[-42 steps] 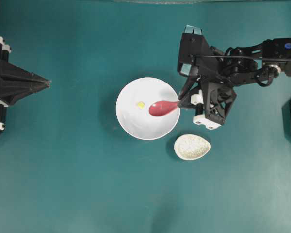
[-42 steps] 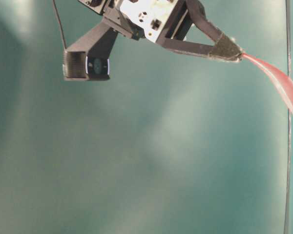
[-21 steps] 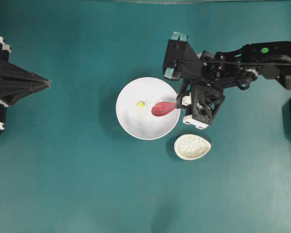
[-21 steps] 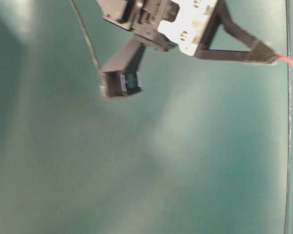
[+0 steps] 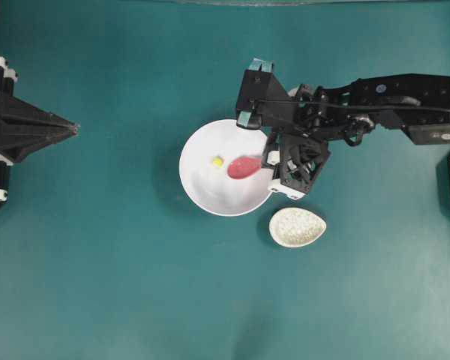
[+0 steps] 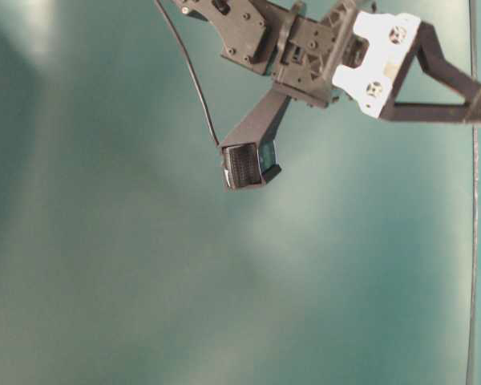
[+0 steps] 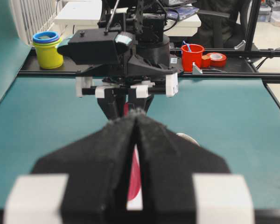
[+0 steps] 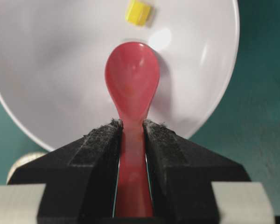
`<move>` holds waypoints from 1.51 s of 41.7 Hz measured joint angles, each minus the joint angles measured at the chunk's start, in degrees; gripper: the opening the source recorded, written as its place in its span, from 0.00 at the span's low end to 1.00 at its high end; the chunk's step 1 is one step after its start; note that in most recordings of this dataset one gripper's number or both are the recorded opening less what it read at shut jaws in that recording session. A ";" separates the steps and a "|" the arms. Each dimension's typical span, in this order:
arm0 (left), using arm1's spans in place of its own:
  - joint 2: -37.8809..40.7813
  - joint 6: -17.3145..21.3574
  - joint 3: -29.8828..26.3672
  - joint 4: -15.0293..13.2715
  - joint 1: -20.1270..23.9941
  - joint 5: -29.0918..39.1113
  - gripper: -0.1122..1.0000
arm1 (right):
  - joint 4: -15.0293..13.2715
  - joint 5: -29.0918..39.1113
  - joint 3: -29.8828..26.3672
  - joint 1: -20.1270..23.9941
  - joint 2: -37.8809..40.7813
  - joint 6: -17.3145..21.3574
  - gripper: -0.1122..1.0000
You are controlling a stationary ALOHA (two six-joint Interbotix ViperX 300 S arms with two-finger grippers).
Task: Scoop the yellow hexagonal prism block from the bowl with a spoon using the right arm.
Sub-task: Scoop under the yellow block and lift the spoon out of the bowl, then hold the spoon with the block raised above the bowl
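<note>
The white bowl [image 5: 210, 193] sits mid-table, with the tiny yellow hexagonal prism block [image 5: 217, 160] lying left of centre in it. My right gripper [image 5: 268, 159] is shut on the handle of the pinkish-red spoon [image 5: 244, 166]. The spoon's head is over the bowl's inside, just right of the block and apart from it. In the right wrist view the spoon [image 8: 132, 79] points at the block [image 8: 138, 11] across the bowl [image 8: 51, 70], and the gripper [image 8: 132, 124] clamps both sides of the handle. My left gripper [image 5: 73, 129] rests shut at the far left, holding nothing.
A small speckled beige dish [image 5: 297, 226] lies just below and right of the bowl, under the right arm's wrist. The right arm [image 6: 321, 48] fills the top of the table-level view. Cups and tape [image 7: 192, 56] stand on a shelf beyond the table.
The right arm has moved left, carrying the spoon head farther into the bowl and closer to the block. The spoon has left the table-level view. The left gripper has not moved.
</note>
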 measured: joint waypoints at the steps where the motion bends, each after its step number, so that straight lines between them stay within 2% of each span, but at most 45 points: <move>1: 0.09 0.00 0.00 0.00 0.00 0.09 0.11 | 0.00 -0.44 -0.09 0.00 0.18 0.00 0.31; 23: 0.09 -0.09 0.00 0.00 0.00 0.09 0.11 | -1.58 -8.79 -2.64 0.18 2.99 -0.09 0.31; 44: 0.00 -0.09 0.00 0.00 0.00 0.09 0.11 | -1.58 -10.46 -2.46 0.00 -0.62 -0.18 0.31; 51: 0.09 -0.09 0.00 0.00 0.00 0.00 0.11 | -1.76 -15.64 0.62 0.88 -5.45 -0.88 0.31; 63: 0.09 -0.09 0.00 0.00 0.00 0.00 0.11 | -3.78 -32.26 11.60 3.69 -18.28 -2.64 0.31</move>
